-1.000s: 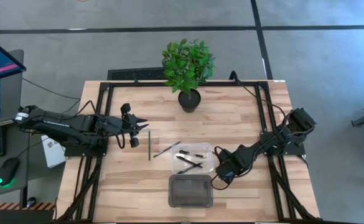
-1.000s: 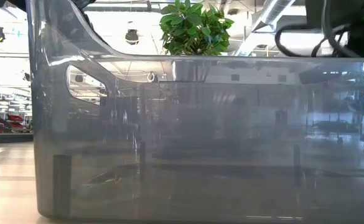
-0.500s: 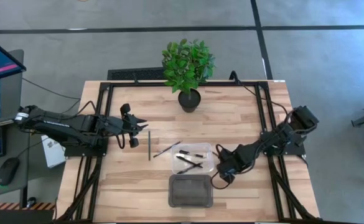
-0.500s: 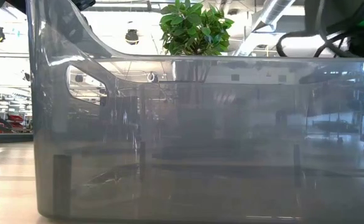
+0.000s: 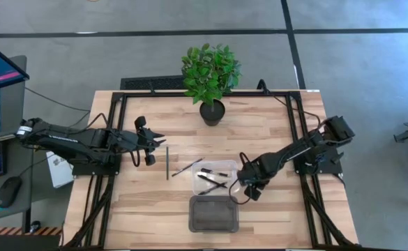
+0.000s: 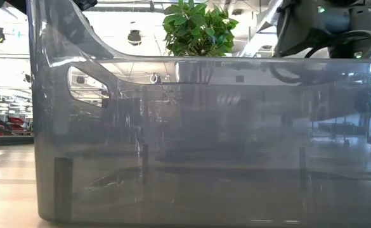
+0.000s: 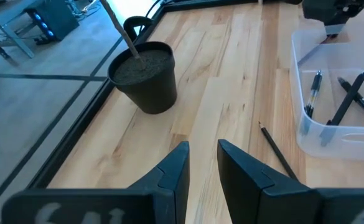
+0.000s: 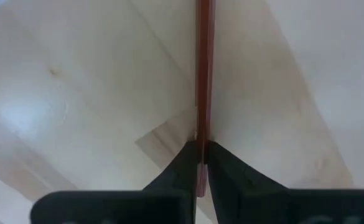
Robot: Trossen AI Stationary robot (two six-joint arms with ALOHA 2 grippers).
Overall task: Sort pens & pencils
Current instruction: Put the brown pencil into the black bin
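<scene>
Right gripper [image 5: 248, 189]: clenched on a slim reddish pencil [image 8: 204, 74]. In the right wrist view the two dark fingers [image 8: 185, 163] press together on the pencil's shaft, which runs straight ahead from them over pale wood. In the high view this gripper sits at the right edge of the clear tray [image 5: 198, 187], near the middle of the desk [image 5: 273, 132], with the right arm stretching back to the desk's right side.

Left gripper [image 5: 155, 146]: released, fingers [image 7: 172, 173] parted with a clear gap, holding nothing. It hovers over the left part of the desk, its arm reaching in from the left edge.

Pens [image 5: 214, 178]: several thick black sticks lie crossed inside the clear tray; the left wrist view shows them there, one with a silvery tip [image 7: 315, 93].

Other pencils: one dark slim stick [image 5: 167, 162] lies on the bare wood just beside the left gripper; a second [image 5: 187, 167] lies tilted between it and the clear tray, its end at the tray's corner.

Dark tray [image 5: 213, 213]: sits on the desk directly in front of the clear tray, near the front edge. Contents cannot be made out.

Potted plant [image 5: 210, 77]: upright at the rear centre of the desk.
</scene>
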